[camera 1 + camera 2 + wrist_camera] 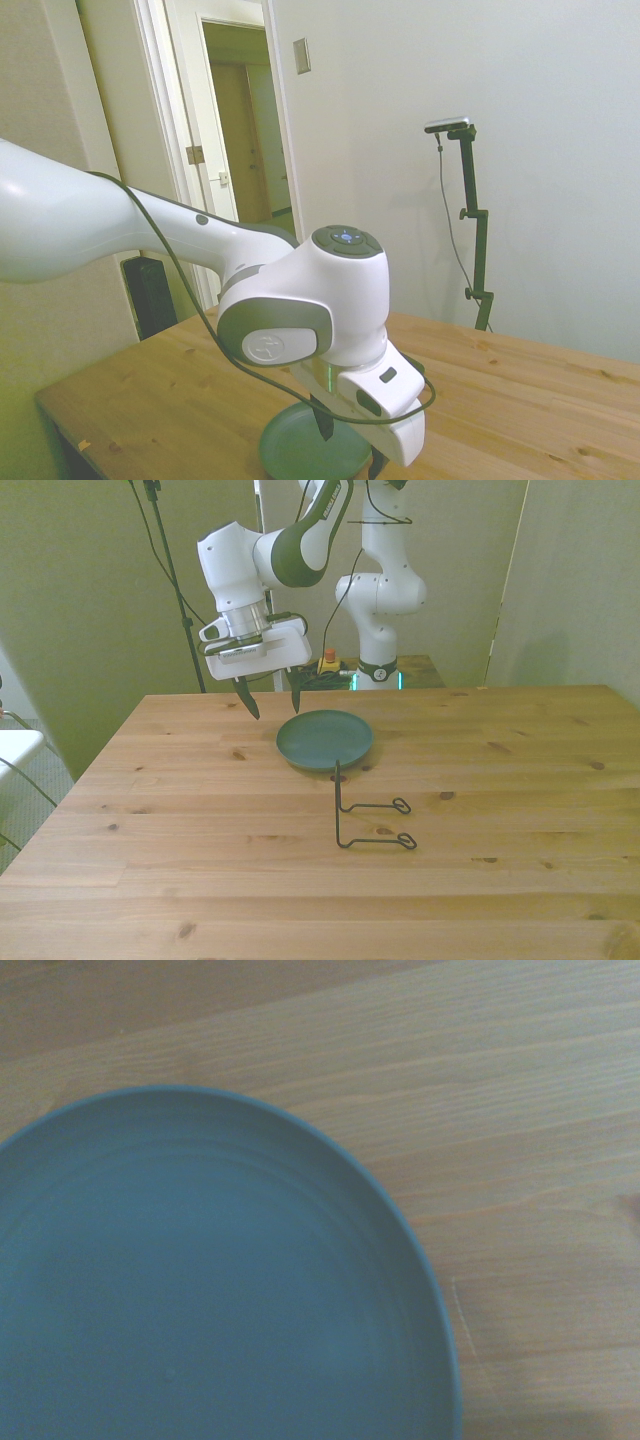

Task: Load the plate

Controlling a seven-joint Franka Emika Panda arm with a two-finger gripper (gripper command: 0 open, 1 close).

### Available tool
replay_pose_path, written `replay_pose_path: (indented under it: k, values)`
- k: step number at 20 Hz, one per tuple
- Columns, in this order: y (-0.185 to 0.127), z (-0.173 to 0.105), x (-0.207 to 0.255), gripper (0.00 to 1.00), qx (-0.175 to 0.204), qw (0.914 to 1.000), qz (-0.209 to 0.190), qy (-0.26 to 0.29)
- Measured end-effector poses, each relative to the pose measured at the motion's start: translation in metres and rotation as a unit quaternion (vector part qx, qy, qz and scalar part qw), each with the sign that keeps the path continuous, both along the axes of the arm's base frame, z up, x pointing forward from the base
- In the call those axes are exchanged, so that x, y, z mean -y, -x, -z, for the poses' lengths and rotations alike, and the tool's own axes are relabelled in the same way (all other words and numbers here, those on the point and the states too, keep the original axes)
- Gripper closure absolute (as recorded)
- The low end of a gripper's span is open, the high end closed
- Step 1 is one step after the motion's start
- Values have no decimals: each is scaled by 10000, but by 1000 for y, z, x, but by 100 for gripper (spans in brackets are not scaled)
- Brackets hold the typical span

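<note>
Plate (325,739): plain matte teal-green, no pattern. Worktop (500,820): light brown wood, planked, dark knots. Wire stand (368,815): black. My hand (272,702): white body, dark fingers (249,702).

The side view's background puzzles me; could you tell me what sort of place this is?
Probably a room set up for robot trials: a wooden table, plain white walls, an open door to a hallway, and only a plate and a wire stand.

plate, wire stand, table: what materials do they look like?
Plate: matte teal, likely glazed ceramic or stoneware, though melamine is possible; faint concentric rings show in the wrist view.
Wire stand: thin black bent metal wire, probably coated.
Table: pale wood planks, visible knots and grain, satin finish.
</note>
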State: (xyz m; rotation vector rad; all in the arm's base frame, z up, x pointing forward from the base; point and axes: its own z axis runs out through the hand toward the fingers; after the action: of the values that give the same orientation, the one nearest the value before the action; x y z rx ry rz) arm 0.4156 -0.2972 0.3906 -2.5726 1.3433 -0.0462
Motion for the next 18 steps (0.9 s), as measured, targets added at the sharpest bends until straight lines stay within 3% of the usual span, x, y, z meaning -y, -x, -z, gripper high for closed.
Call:
replay_pose_path:
  k: [8, 12, 13, 18]
  values:
    - [-6, 21, 0, 0, -150, 9999, 7, -47]
    - [-7, 28, -1, 0, 26, 9997, 151, -174]
    - [-7, 28, -1, 100, 58, 9997, 152, -200]
    - [-3, 36, -3, 100, 155, 9994, 93, -284]
